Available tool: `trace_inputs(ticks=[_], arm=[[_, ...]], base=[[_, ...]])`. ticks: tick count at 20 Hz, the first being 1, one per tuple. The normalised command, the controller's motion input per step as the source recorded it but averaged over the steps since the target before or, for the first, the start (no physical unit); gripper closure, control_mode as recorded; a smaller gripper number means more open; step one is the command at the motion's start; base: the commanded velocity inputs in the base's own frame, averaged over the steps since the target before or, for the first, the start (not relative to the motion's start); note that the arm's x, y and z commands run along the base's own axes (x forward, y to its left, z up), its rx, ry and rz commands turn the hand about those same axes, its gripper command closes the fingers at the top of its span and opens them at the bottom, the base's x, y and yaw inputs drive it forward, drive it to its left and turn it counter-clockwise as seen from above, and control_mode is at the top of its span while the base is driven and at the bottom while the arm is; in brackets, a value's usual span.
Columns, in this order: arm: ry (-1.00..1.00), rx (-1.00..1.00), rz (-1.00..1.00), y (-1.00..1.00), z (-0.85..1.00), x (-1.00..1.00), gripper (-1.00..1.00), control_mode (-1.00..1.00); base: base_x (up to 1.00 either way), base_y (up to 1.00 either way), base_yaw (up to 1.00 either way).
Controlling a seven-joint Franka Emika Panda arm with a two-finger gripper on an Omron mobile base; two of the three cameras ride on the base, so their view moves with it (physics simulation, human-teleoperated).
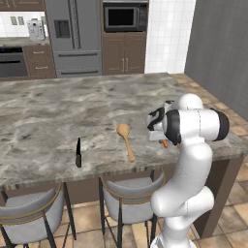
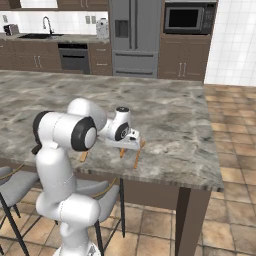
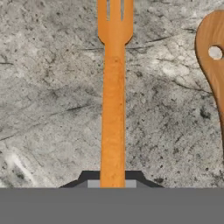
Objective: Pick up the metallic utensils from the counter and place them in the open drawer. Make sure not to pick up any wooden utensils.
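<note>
The marbled grey-brown island counter (image 1: 58,111) carries all the utensils, and it serves as the landmark here. No open drawer can be made out in these views, so nothing can be said of its contents.

The white arm rises in front of the counter's near edge, folds at its dark elbow joint and reaches forward and down over the near right part of the counter, its hand low above the stone. The gripper (image 3: 113,181) is closed narrow on the handle of the orange fork (image 3: 113,100), which runs straight away from the finger tips in the hand view, tines at the far end; whether the fork is lifted off the stone or lying on it I cannot tell.

The tan wooden spoon (image 1: 127,139) lies on the counter near its front edge, just left of the hand, bowl pointing away from the edge. The slim black knife (image 1: 78,153) lies further left along the same front edge, well apart from the spoon.
</note>
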Motion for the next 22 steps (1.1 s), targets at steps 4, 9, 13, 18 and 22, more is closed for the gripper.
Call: trace_inputs(ticks=[4,9,13,18,22], arm=[[-0.03,0.00,0.00,0.00,1.00,-0.71,1.00,-1.00],[0.00,0.00,0.00,0.00,1.00,-0.97,1.00,-1.00],[0.00,0.00,0.00,0.12,1.00,-1.00,1.00,-1.00],[0.00,0.00,0.00,0.31,1.00,-0.97,1.00,-1.00],[-0.07,0.00,0.00,0.17,1.00,-1.00,1.00,-1.00]], base=[[0.00,0.00,0.00],[0.00,0.00,0.00],[0.00,0.00,0.00],[0.00,0.00,0.00],[0.00,0.00,0.00]])
